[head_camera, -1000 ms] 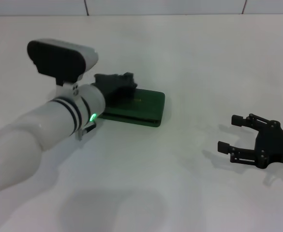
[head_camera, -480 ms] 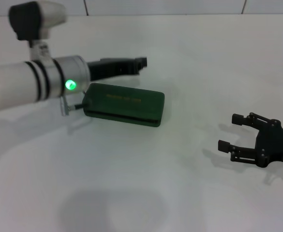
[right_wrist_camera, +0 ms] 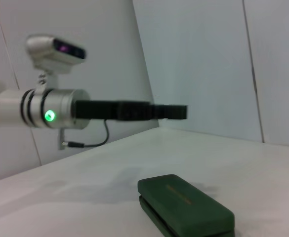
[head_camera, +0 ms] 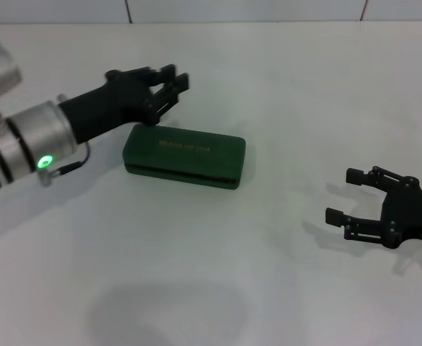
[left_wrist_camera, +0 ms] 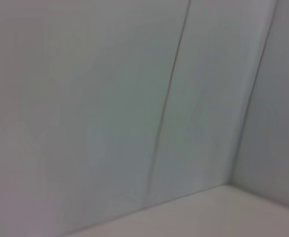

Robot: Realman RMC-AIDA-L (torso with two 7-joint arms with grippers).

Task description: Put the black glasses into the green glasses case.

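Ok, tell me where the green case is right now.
In the head view the case lies closed on the table's left-centre, just below the raised left gripper; the right gripper rests far to its right.

— What's the left arm like?
— A silver-grey cylinder with black bands and a glowing green light, a thin dark cable looping under it, and a white camera housing with a dark face on top. Its left gripper [head_camera: 169,88] is matte black with jointed fingers
— And the other?
— The right gripper [head_camera: 339,197] is black too, linkage fingers with small screws, and a white label near the wrist
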